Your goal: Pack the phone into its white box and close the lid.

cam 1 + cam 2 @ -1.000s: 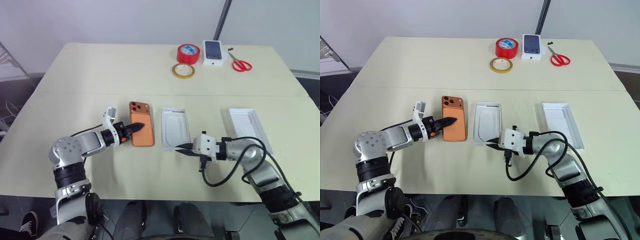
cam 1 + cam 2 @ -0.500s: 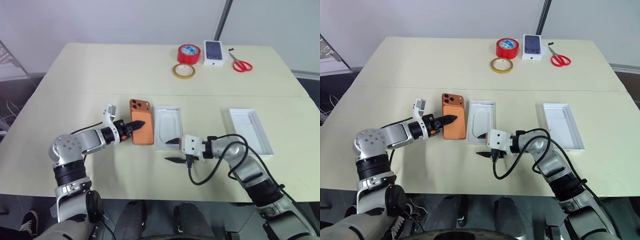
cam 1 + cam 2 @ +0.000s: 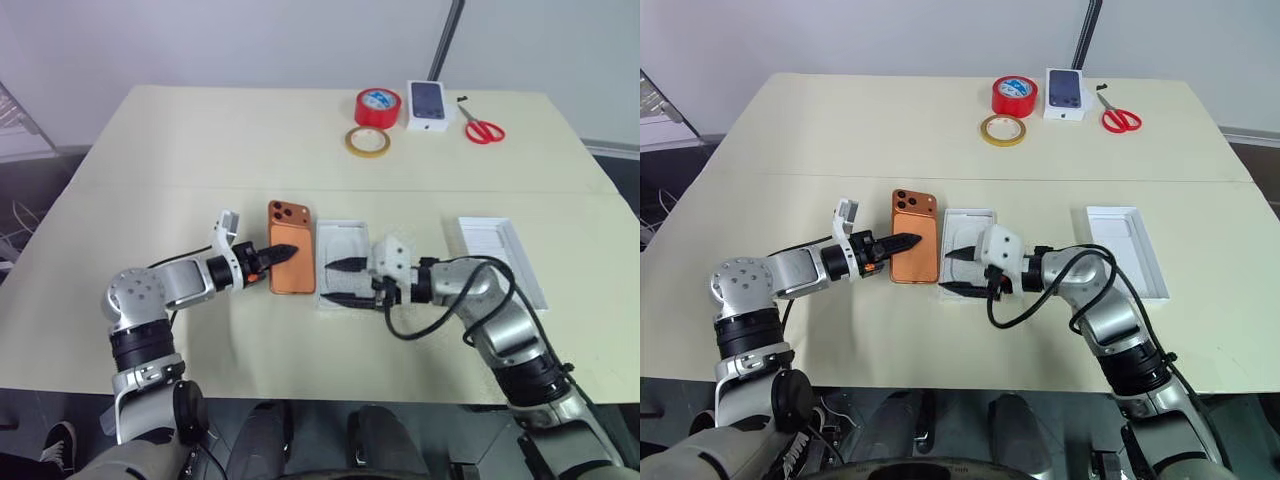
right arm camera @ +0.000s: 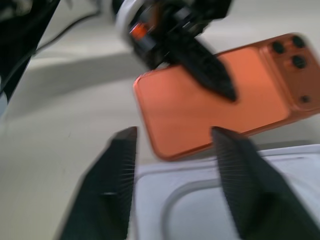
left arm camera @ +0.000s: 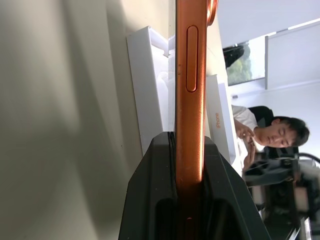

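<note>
The left gripper (image 3: pixel 283 251) pinches the phone (image 3: pixel 291 261) by its edge, lifted beside the white box (image 3: pixel 341 258) at three o'clock. The right gripper (image 3: pixel 956 271) hovers spread over that box. Packing has barely begun (the lid (image 3: pixel 501 260) lies farther toward three, unused).

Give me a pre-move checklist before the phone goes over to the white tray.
1. Left gripper shut on the orange phone: ok; the left wrist view shows its fingers clamping the phone's edge.
2. Right gripper open: ok; it holds nothing.
3. Way into the tray beside the phone: not ok; the right gripper's fingers hang over it.
4. Tray ready for the phone: ok; it looks like the white moulded insert with an oval recess.
5. White tray at the right unobstructed: ok.
6. Red tape roll, tan tape ring and scissors away from the work: ok.
</note>
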{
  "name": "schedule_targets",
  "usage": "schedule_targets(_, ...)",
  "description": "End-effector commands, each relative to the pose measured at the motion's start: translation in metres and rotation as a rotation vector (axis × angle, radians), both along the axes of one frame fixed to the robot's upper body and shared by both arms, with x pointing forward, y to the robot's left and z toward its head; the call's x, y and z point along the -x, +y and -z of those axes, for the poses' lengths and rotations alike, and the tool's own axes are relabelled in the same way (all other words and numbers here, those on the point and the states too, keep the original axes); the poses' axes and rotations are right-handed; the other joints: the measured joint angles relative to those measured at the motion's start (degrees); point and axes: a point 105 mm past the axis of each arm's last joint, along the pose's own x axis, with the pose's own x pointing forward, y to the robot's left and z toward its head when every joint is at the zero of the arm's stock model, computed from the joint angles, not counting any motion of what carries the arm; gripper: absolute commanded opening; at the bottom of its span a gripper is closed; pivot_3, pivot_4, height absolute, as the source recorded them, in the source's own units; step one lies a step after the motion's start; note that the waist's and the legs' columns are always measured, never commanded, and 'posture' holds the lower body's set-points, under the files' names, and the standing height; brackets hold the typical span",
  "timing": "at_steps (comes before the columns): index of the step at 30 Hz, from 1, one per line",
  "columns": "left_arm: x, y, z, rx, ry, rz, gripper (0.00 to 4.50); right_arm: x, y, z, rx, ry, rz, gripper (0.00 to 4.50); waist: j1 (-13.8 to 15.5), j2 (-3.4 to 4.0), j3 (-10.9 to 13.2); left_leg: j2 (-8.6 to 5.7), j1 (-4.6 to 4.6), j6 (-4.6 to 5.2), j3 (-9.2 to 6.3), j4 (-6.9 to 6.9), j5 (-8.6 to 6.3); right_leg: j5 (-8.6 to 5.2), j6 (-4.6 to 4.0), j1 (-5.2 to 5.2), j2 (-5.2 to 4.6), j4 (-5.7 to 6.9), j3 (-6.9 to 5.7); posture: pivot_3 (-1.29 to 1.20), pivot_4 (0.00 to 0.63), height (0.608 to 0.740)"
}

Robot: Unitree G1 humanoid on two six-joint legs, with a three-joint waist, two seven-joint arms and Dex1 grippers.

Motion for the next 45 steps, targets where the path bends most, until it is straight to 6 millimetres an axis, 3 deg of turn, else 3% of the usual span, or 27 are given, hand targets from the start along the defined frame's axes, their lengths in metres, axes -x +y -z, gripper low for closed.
schedule_targets(1,-0.003,0.002,-0.021,0.005,-0.083,0.014,0.00,-0.013,-0.004,0.005,0.068,-0.073,0.046,0.72,0.0,0.00,0.0,0.00,0.00,0.00,0.00,0.00,0.00,0.00,0.00,0.00,0.00,0.00,0.00,0.00,0.150,0.740)
schedule_targets(2,-0.004,0.004,-0.021,-0.001,-0.081,0.007,0.00,-0.015,-0.005,0.012,0.115,-0.101,0.045,0.11,-0.1,0.00,0.0,0.00,0.00,0.00,0.00,0.00,0.00,0.00,0.00,-0.01,0.00,0.00,0.00,0.00,0.150,0.740)
schedule_targets(6,-0.006,0.009,-0.024,0.004,-0.087,-0.001,0.00,-0.016,-0.001,0.029,0.210,-0.150,0.017,0.04,-0.1,0.01,0.0,-0.01,-0.04,0.00,0.02,-0.02,0.01,0.00,-0.01,-0.08,0.01,0.01,0.01,0.00,0.150,0.740)
schedule_targets(11,-0.006,0.004,-0.024,0.011,-0.088,0.006,0.00,-0.032,0.001,0.049,0.384,-0.273,0.033,0.04,-0.2,0.00,0.0,-0.02,-0.25,-0.25,0.05,0.03,0.16,0.00,0.00,-0.26,0.01,0.04,0.03,0.00,0.150,0.740)
schedule_targets(15,-0.001,-0.008,-0.025,0.014,-0.094,0.051,0.00,-0.048,-0.003,0.049,0.441,-0.325,0.080,0.04,-0.1,0.00,0.0,-0.01,-0.23,-0.31,0.01,0.06,0.21,0.00,0.00,-0.25,0.03,0.14,0.00,0.00,0.150,0.740)
schedule_targets(18,0.002,-0.012,-0.023,0.013,-0.090,0.067,0.00,-0.046,-0.001,0.047,0.405,-0.303,0.072,0.04,0.0,0.00,0.0,-0.01,-0.21,-0.31,0.01,0.08,0.21,0.00,0.00,-0.23,0.04,0.15,0.00,0.00,0.150,0.740)
schedule_targets(24,0.000,-0.020,-0.025,0.027,-0.085,0.089,0.00,-0.039,0.000,0.017,0.195,-0.212,0.100,0.04,-0.1,0.00,0.0,-0.01,-0.23,-0.32,0.01,0.07,0.22,0.00,0.00,-0.23,0.04,0.14,0.00,0.00,0.150,0.740)
schedule_targets(33,0.003,-0.056,-0.021,0.073,-0.057,0.177,0.00,-0.062,-0.078,-0.015,0.163,-0.203,0.379,0.04,0.1,-0.01,0.0,-0.02,-0.25,-0.29,0.01,0.08,0.21,0.00,0.01,-0.23,0.03,0.12,-0.01,0.00,0.150,0.740)
schedule_targets(37,-0.003,-0.063,-0.012,0.063,-0.020,0.153,1.70,-0.063,-0.092,-0.010,0.198,-0.205,0.423,0.00,-0.1,-0.01,0.0,-0.02,-0.26,-0.29,0.01,0.07,0.21,0.00,0.00,-0.23,0.04,0.11,-0.01,0.00,0.150,0.740)
schedule_targets(42,0.002,-0.065,-0.012,-0.010,-0.037,0.190,4.21,-0.060,-0.082,-0.010,0.157,-0.196,0.421,0.00,-0.1,0.00,0.0,0.01,-0.26,-0.29,0.05,0.06,0.22,0.00,0.01,-0.28,0.10,0.15,0.04,0.00,0.150,0.740)
schedule_targets(45,0.003,-0.061,-0.014,-0.055,-0.055,0.197,4.21,-0.060,-0.075,-0.008,0.147,-0.196,0.414,0.00,-0.1,0.00,0.0,0.00,-0.14,-0.29,0.05,0.09,0.22,0.00,0.01,-0.12,0.09,0.15,0.04,0.00,0.150,0.740)
